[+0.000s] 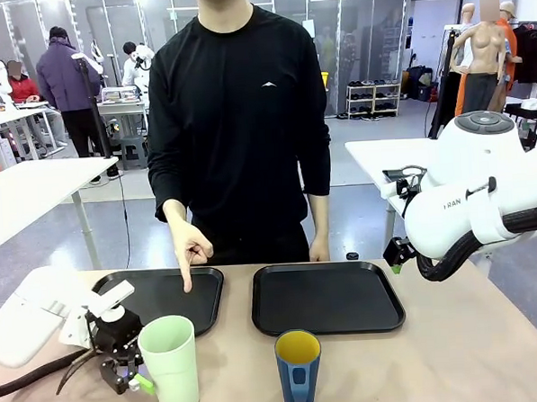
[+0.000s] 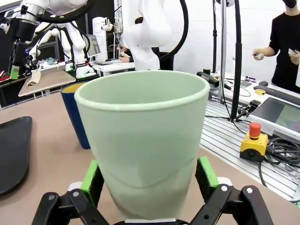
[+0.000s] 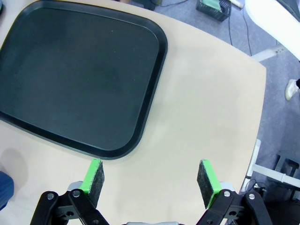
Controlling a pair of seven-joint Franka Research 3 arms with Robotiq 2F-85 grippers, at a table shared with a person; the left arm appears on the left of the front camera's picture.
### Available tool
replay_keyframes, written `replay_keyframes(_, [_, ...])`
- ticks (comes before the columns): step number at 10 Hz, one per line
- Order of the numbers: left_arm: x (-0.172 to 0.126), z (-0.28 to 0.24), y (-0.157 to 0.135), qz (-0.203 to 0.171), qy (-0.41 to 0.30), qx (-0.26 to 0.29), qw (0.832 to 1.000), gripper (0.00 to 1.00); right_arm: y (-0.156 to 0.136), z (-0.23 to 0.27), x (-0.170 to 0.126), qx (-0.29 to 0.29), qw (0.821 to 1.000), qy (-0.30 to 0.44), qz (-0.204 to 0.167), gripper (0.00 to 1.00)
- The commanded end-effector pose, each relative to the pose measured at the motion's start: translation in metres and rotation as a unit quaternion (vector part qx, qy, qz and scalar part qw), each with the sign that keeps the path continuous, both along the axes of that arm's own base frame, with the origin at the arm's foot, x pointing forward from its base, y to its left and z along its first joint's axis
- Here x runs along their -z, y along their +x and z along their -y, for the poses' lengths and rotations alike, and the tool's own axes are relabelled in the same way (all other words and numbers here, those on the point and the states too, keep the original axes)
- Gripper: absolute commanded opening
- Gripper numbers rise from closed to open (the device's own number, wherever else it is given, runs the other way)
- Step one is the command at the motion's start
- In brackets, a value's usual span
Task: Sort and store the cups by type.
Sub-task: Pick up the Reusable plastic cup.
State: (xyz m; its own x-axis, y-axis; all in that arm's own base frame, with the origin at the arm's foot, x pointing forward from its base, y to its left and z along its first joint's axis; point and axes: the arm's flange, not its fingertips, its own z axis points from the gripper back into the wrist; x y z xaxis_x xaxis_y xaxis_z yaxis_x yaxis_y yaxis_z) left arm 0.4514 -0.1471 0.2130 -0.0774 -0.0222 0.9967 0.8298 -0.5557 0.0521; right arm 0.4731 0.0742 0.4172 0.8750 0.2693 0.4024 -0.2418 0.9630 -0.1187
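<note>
The beige worktop [image 1: 457, 353] carries two black trays side by side at its far half: the left tray [image 1: 157, 301] and the right tray [image 1: 328, 297]. A person in a black top stands at the far edge; one of the person's hands [image 1: 190, 250] points its index finger down onto the left tray, and the person's other hand [image 1: 319, 250] hangs at the worktop edge. The mint-green tumbler [image 1: 172, 364] stands upright on the near part of the worktop, in front of the left tray. The dark blue mug [image 1: 298, 366], yellow inside, stands upright to its right, in front of the right tray, handle towards the robot; the two cups are near each other but apart. The left hand [image 1: 133, 375] is low at the tumbler's side. In the left wrist view its jaws stand apart with the tumbler between them, and the green pads [image 2: 92, 180] lie just beside the tumbler's wall; contact cannot be confirmed. The right hand [image 3: 151, 183] is raised beside the right tray, jaws apart, with nothing between them, over bare worktop next to that tray's corner.
</note>
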Motion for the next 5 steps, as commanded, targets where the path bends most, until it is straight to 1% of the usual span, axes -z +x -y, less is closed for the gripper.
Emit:
replay_keyframes(1, [0.0189,0.0041,-0.0157,0.018,-0.018,0.011,1.000,1.00,0.0003,0.0010,-0.0002,0.001,1.000,0.000,0.000,1.00])
replay_keyframes(5, [0.0173,0.0102,-0.0184,0.006,-0.032,0.010,0.999,1.00,0.0003,0.0010,-0.0002,0.001,1.000,0.000,0.000,1.00])
